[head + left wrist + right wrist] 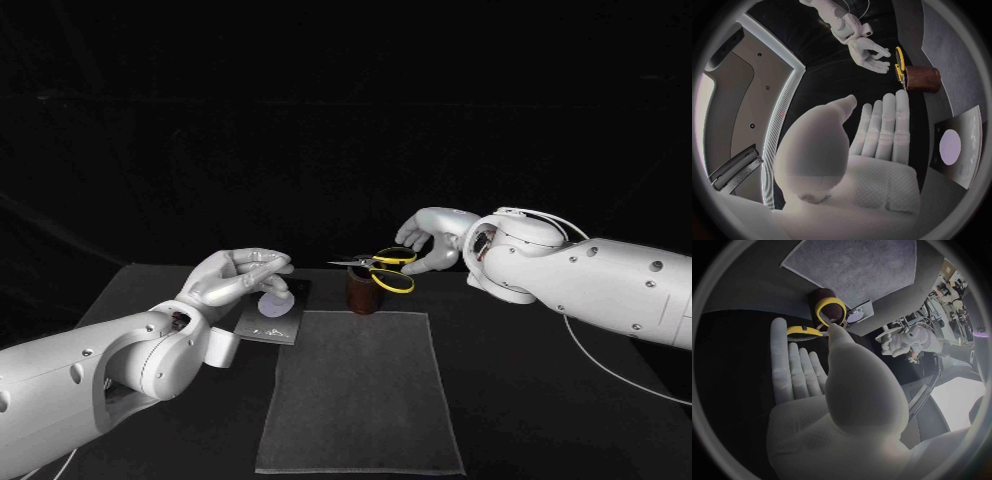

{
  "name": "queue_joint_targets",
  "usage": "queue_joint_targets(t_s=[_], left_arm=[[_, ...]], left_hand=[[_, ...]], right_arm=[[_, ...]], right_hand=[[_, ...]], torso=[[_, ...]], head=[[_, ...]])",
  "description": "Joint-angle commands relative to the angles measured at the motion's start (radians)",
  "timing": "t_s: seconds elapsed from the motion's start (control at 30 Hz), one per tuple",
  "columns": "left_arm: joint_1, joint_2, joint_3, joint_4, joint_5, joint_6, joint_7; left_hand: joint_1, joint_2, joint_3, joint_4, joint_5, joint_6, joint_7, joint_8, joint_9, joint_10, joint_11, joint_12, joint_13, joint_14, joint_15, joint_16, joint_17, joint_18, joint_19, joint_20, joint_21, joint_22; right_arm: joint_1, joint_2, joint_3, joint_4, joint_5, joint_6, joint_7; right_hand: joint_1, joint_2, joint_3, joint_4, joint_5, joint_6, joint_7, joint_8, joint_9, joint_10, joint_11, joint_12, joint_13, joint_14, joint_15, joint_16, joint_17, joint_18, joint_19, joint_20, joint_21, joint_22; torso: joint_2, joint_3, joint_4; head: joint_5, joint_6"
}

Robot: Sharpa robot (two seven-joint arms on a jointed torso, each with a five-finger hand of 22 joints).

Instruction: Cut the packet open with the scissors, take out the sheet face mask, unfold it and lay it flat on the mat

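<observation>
So at this point we had the scissors (382, 268) lying across the top of a brown holder (361, 297), just past the far edge of the mat (361, 390), with the blades pointing toward the left hand (238, 278). The right hand (433, 240) was up against the yellow handles, fingers mostly straight and spread, thumb tip right at one loop. Honestly, we couldn't tell whether it had any real hold on them. The left hand hung just by the packet (274, 322), loosely open with nothing in it. The packet lay flat on the counter (555, 400), beside the mat's far left corner.

What worried us was that the scissors looked balanced on that holder. A clumsy push on the handles could have slid them off or tipped the holder onto the mat. A thumb only half in the loop would have made for a weak, twisty hold. Since the packet lay flat, trying to pinch it up could easily have just shoved it around. The blade tips being near the left hand looked like a bump risk too.
</observation>
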Motion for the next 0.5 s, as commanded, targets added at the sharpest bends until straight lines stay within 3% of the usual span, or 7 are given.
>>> queue_joint_targets(t_s=[0.03, 0.1, 0.23, 0.5], left_arm=[[0.001, 0.004, 0.001, 0.0, -0.004, 0.017, 0.002], [0.001, 0.004, 0.001, -0.001, -0.004, 0.016, 0.001], [0.001, 0.004, 0.001, -0.002, -0.004, 0.016, -0.001], [0.001, 0.005, 0.001, -0.001, -0.004, 0.016, -0.003]], left_hand=[[0.003, 0.006, 0.005, -0.002, 0.001, -0.002, -0.001, -0.005, 0.001, -0.005, -0.003, -0.004, 0.001, -0.005, -0.004, -0.004, 0.001, 0.013, -0.007, 0.001, 0.004, 0.001], [0.003, 0.006, 0.005, -0.002, 0.001, -0.002, -0.001, -0.005, 0.001, -0.005, -0.003, -0.004, 0.001, -0.005, -0.004, -0.004, 0.001, 0.013, -0.007, 0.001, 0.004, 0.001], [0.006, 0.008, 0.007, -0.004, 0.001, -0.002, -0.001, -0.005, 0.001, -0.005, -0.003, -0.005, 0.001, -0.005, -0.004, -0.005, 0.001, 0.013, -0.007, 0.0, 0.005, 0.002], [0.008, 0.01, 0.009, -0.005, 0.001, -0.002, -0.001, -0.005, 0.001, -0.005, -0.003, -0.005, 0.001, -0.005, -0.004, -0.005, 0.0, 0.013, -0.007, 0.0, 0.006, 0.002]], right_arm=[[0.001, 0.002, 0.001, -0.002, 0.007, 0.02, 0.015], [0.001, 0.002, 0.001, -0.001, 0.009, 0.022, 0.017], [0.001, 0.003, 0.001, -0.001, 0.012, 0.018, 0.026], [-0.001, 0.036, 0.0, -0.038, 0.043, 0.039, 0.037]], right_hand=[[0.016, -0.002, -0.009, 0.0, 0.006, -0.018, 0.036, -0.009, -0.002, -0.038, 0.002, -0.004, -0.002, -0.017, 0.003, -0.017, -0.014, 0.01, 0.024, -0.002, 0.003, -0.004], [0.021, -0.004, -0.011, 0.0, 0.007, -0.027, 0.038, -0.014, -0.003, -0.075, 0.004, -0.006, -0.003, -0.042, 0.004, -0.026, -0.027, 0.009, 0.032, -0.002, 0.0, -0.007], [0.038, -0.022, -0.018, 0.002, 0.011, -0.109, 0.039, -0.033, -0.035, -0.177, 0.003, -0.011, -0.008, -0.186, 0.004, -0.042, -0.081, 0.009, 0.049, -0.003, -0.01, -0.015], [0.034, -0.004, -0.001, 0.001, 0.007, -0.065, 0.046, -0.019, -0.017, -0.15, 0.011, -0.002, -0.005, -0.174, 0.01, -0.036, -0.086, 0.007, 0.059, -0.001, -0.016, -0.019]], torso=[[0.0, -0.0006, 0.0016], [0.0, -0.0005, 0.0022], [0.0, 0.0001, 0.0017], [0.002, 0.0, 0.0007]], head=[[-0.001, -0.002], [0.0, -0.003], [0.001, -0.004], [0.001, -0.006]])
